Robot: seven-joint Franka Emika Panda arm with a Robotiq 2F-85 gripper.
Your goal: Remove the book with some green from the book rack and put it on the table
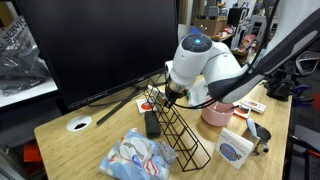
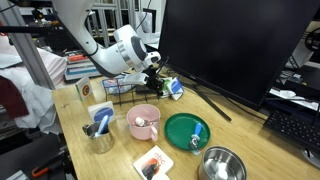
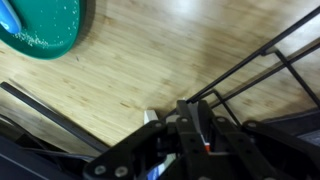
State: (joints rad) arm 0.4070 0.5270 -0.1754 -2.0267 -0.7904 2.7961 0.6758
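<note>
The black wire book rack (image 1: 180, 128) stands on the light wood table (image 1: 95, 140) in front of the monitor; it also shows in an exterior view (image 2: 128, 90) and the wrist view (image 3: 262, 58). My gripper (image 1: 168, 96) hangs over the rack's end nearest the monitor, also seen in an exterior view (image 2: 150, 72). In the wrist view my gripper (image 3: 193, 105) is shut on a thin pale slab seen edge-on, the book (image 3: 201, 128), with a small red mark. Its green cover is hidden by the fingers.
A blue-and-white plastic bag (image 1: 135, 155) lies beside the rack. Nearby are a pink bowl (image 2: 145, 122), a green plate (image 2: 187, 130), a metal bowl (image 2: 222, 165), a cup (image 2: 100, 132), a white card with a blue oval (image 1: 236, 150) and a white grommet (image 1: 78, 125). The monitor (image 1: 100, 45) rises close behind.
</note>
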